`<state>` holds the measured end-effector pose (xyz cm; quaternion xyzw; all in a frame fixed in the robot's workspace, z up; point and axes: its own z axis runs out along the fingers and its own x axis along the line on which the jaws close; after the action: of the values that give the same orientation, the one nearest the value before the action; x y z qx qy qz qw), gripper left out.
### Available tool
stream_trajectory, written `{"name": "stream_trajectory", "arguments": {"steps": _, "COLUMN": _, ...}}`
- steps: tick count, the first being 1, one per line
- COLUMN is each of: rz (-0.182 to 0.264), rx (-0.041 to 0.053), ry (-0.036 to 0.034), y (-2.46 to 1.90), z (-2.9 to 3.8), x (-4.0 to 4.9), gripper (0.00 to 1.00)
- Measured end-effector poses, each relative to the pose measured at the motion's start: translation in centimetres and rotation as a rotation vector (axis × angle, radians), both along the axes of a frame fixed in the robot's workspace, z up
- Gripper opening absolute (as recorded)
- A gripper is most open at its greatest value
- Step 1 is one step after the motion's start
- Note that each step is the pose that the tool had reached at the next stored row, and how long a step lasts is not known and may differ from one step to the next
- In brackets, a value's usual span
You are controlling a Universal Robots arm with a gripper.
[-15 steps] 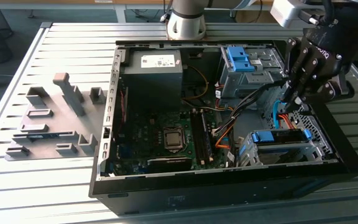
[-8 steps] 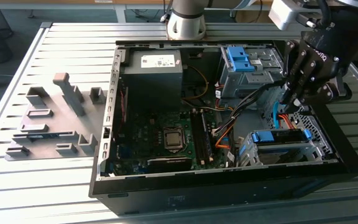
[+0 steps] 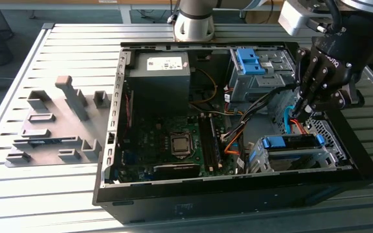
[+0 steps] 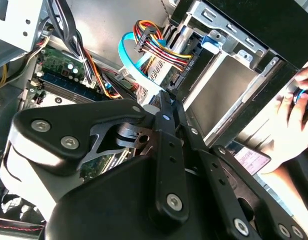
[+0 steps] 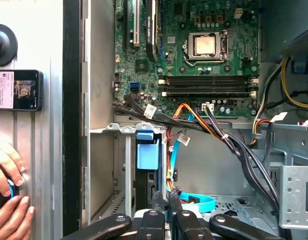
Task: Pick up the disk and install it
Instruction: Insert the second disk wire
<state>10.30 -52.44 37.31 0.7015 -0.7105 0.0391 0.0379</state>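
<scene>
Three views, taken at the same moment. In the exterior view you see the open computer case lying on the slatted worktop, with a grey block fixture on the exterior view's left. The gripper hangs inside the case on the exterior view's right, its tips among orange and blue cables. The disk sits in the metal drive cage just beside those tips, at the case's near corner, with its blue frame showing.

In the second wrist view you look along the gripper: the jaws are drawn together with nothing visible between them. A flat blue cable loops just past the tips. A person's hand rests outside the case wall.

In the first wrist view the disk stands edge-on in its bay. The gripper is close by it, though you cannot tell whether they touch. This view adds the motherboard, and a phone lying on the worktop beyond the case wall, near the person's hand.
</scene>
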Motion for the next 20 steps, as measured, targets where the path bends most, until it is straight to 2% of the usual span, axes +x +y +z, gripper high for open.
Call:
{"name": "stream_trajectory", "arguments": {"steps": 3, "rz": 0.000, "rx": 0.0021, "ry": -0.0001, "y": -0.10, "z": -0.03, "x": -0.01, "gripper": 0.16}}
{"name": "stream_trajectory", "arguments": {"steps": 4, "rz": 0.000, "rx": 0.0096, "ry": -0.0001, "y": -0.23, "z": -0.06, "x": -0.01, "gripper": 0.16}}
{"name": "stream_trajectory", "arguments": {"steps": 6, "rz": 0.000, "rx": 0.0316, "ry": -0.0001, "y": -0.58, "z": -0.14, "x": 0.00, "gripper": 0.16}}
{"name": "stream_trajectory", "arguments": {"steps": 10, "rz": 0.000, "rx": 0.0823, "ry": -0.0001, "y": -1.31, "z": -0.26, "x": 0.00, "gripper": 0.16}}
{"name": "stream_trajectory", "arguments": {"steps": 13, "rz": 0.000, "rx": 0.1262, "ry": -0.0001, "y": -1.79, "z": -0.33, "x": 0.00, "gripper": 0.16}}
{"name": "stream_trajectory", "arguments": {"steps": 14, "rz": 0.000, "rx": 0.1370, "ry": -0.0002, "y": -2.03, "z": -0.39, "x": 0.00, "gripper": 0.16}}
{"name": "stream_trajectory", "arguments": {"steps": 20, "rz": 0.000, "rx": 0.1570, "ry": -0.0001, "y": -3.56, "z": -1.04, "x": 0.00, "gripper": 0.16}}
